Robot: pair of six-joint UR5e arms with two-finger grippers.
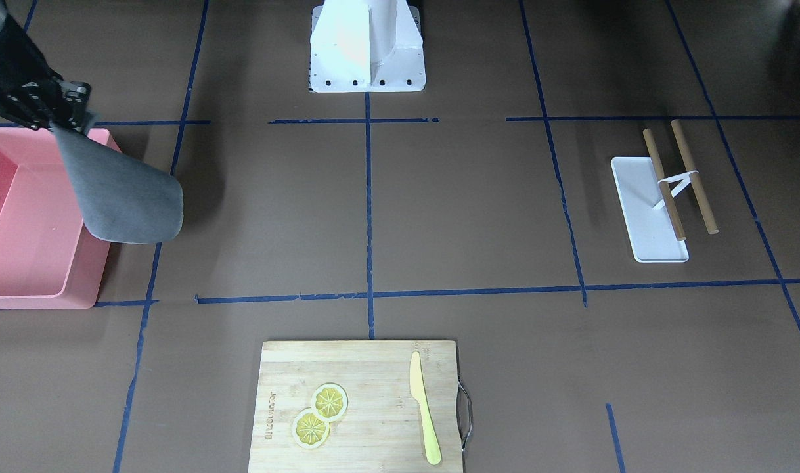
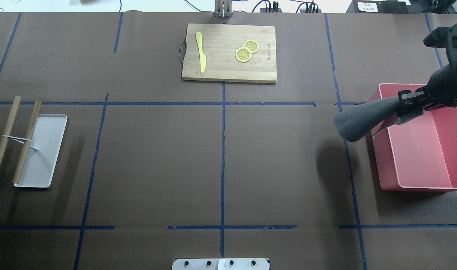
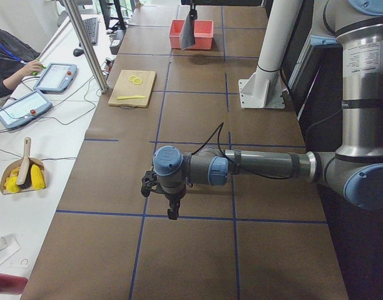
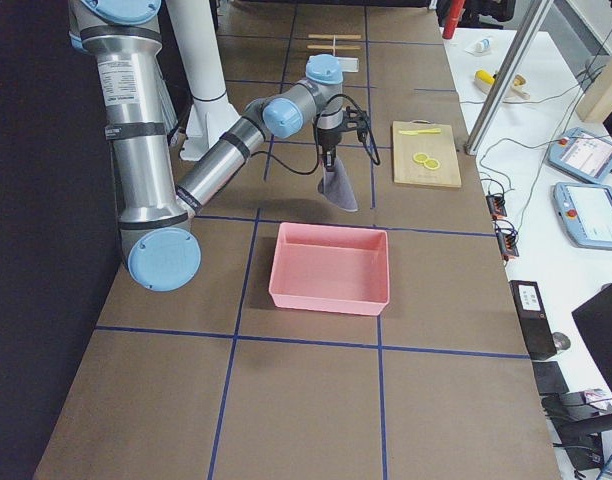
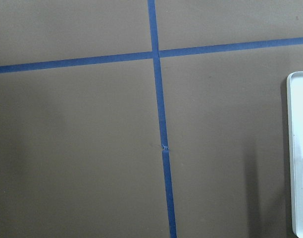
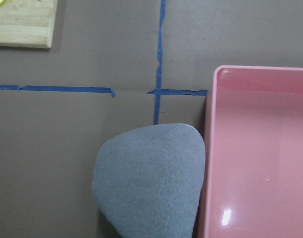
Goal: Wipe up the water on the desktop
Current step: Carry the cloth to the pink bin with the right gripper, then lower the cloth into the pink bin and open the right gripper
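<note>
The flat, dull brown desktop (image 2: 157, 157) is split into boxes by thin blue tape. At the left sits a smooth white tray (image 2: 44, 150) with two round wooden sticks (image 2: 5, 138). The left gripper (image 3: 171, 200) hangs above the desktop, and I cannot tell if it is open or closed. A wide brown stretch comes next. At the right, the right gripper (image 2: 403, 108) pinches a soft gray cloth (image 2: 363, 120), which hangs above the desktop at the rim of a pink bin (image 2: 420, 185).
</note>
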